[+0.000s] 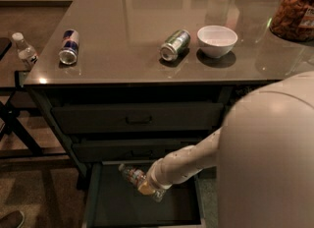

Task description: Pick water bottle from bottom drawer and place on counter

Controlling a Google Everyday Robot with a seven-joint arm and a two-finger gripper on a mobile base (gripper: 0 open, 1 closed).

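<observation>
The arm [189,159] slopes down-left into the bottom drawer [114,208]; mid-drawer, the gripper [147,186] seems clamped on the tilted water bottle [130,174], bare floor all round.

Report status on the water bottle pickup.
End effector low in bottom drawer, at water bottle. Water bottle not yet on counter. Blue can, green can, white bowl sit on counter.

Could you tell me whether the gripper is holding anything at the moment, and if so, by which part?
The gripper, down in the bottom drawer, appears to hold the water bottle by its lower body; the capped end sticks out up-left.
</observation>
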